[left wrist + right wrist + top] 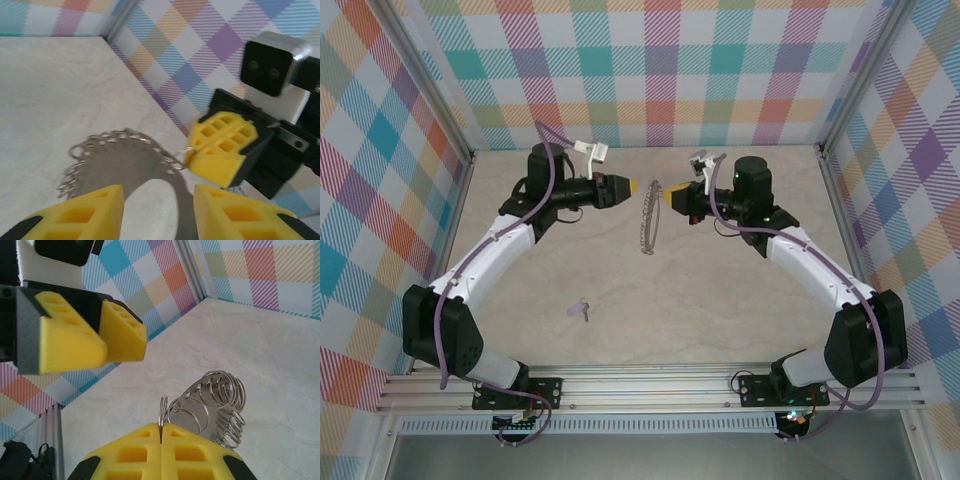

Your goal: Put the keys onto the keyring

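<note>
Keyring [647, 216] is hanging from the right tool [669, 197], which is clamping it; the left tool [634, 187] is standing apart, empty; the key [583, 309] is lying on the desk [710, 300].

Both arms bent inward, tips facing each other. Left tool [632, 187] fingers apart, gripping nothing. Right tool [670, 197] pinched tight on keyring [647, 218].

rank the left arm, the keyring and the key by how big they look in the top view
1. left arm, largest by far
2. keyring, a thin oval seen edge-on
3. key, tiny
</note>
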